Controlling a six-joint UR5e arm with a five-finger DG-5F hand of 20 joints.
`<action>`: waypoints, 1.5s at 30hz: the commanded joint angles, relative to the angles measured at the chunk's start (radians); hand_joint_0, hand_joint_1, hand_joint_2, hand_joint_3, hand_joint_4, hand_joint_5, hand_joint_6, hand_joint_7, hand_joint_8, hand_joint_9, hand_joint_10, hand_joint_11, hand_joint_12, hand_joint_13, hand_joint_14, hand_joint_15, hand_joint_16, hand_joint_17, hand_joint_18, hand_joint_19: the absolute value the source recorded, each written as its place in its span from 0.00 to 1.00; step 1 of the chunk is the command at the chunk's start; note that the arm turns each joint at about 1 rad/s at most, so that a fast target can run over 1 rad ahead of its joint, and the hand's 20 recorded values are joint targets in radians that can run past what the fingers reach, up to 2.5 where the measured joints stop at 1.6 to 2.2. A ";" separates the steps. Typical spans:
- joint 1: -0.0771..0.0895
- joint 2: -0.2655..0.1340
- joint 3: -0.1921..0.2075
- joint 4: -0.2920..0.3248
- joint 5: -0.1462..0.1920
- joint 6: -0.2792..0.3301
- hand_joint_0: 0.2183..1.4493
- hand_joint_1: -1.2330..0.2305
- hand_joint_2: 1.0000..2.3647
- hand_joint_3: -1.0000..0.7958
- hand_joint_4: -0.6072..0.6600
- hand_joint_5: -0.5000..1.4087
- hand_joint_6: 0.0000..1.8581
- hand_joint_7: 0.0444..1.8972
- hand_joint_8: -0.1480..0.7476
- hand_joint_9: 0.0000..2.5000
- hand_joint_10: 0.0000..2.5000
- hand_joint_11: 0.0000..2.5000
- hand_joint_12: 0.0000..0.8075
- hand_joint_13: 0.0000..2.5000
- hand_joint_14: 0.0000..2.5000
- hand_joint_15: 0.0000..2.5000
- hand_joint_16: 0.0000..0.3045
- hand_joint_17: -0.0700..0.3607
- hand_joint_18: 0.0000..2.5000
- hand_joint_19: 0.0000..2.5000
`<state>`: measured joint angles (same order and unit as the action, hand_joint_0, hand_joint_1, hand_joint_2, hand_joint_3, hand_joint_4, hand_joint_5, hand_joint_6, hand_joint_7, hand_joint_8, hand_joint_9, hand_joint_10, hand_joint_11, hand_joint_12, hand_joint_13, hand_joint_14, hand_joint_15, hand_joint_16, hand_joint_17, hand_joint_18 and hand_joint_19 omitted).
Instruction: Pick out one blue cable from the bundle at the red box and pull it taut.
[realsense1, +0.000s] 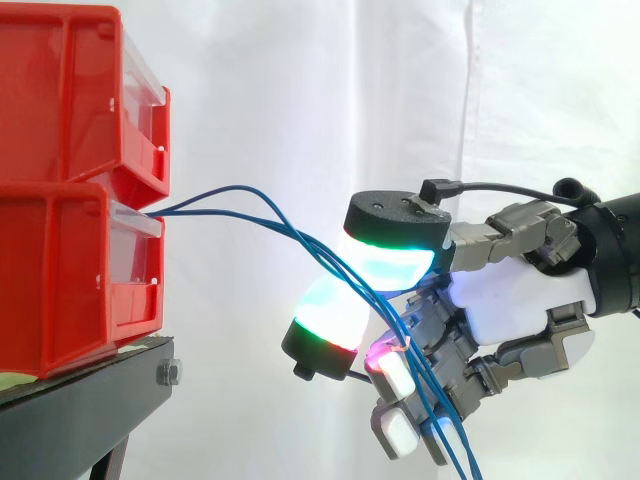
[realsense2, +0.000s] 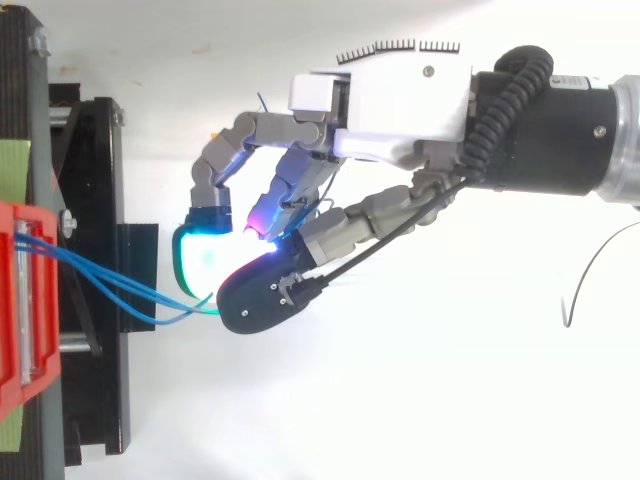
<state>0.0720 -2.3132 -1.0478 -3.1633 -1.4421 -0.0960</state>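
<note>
A robot hand (realsense1: 520, 300) fills the right side of the scene, nearest the onlooker, its arm reaching in from the right. Its fingers are curled. Two thick glowing pads (realsense1: 385, 262), one above and one below, face each other and close on a thin blue cable (realsense1: 315, 250). Only one strand appears to pass between the pads, so the pinch looks to hold a single cable. I cannot tell how firmly it is squeezed.

The cables lie to the left of the hand. They come out of the narrow gap between two stacked red bins (realsense1: 60, 180), which sit on a black stand (realsense1: 90, 400) at the far left, before a white curtain (realsense1: 300, 80). From the bins the strands run rightward, one arching up and the others running lower. They slope down together to the pads, but only one goes into the pinch. Past the pads they carry on downward, alongside the lower curled fingers, and leave the scene at the bottom.

From above, the same hand (realsense2: 400, 100) points left toward the red bins (realsense2: 20, 330). The blue cables (realsense2: 60, 257) spread slightly as they cross the open gap to the pads.

The long axis of the cables therefore runs left to right, from bins to hand, and the strands bow loosely, not drawn straight. To my eye, tightening calls for the hand to travel right, directly away from the bins along that line. Only one strand is wanted, and the extra strands hang outside the pinch.
</note>
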 joint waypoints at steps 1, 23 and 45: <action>0.000 0.000 -0.001 0.000 0.000 -0.001 0.31 0.29 0.00 0.30 0.45 0.20 0.49 0.44 0.40 0.43 0.01 0.25 0.34 0.36 0.01 0.24 0.13 0.37 0.32 0.31; 0.002 0.000 -0.003 -0.010 0.006 0.004 0.35 0.24 0.00 0.31 0.40 0.20 0.49 0.48 0.41 0.44 0.01 0.25 0.34 0.36 0.01 0.24 0.13 0.36 0.33 0.31; 0.002 0.000 -0.003 -0.014 0.006 0.005 0.38 0.16 0.00 0.28 0.31 0.20 0.51 0.50 0.39 0.46 0.01 0.26 0.32 0.39 0.01 0.26 0.12 0.36 0.36 0.32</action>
<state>0.0741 -2.3133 -1.0508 -3.1744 -1.4358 -0.0914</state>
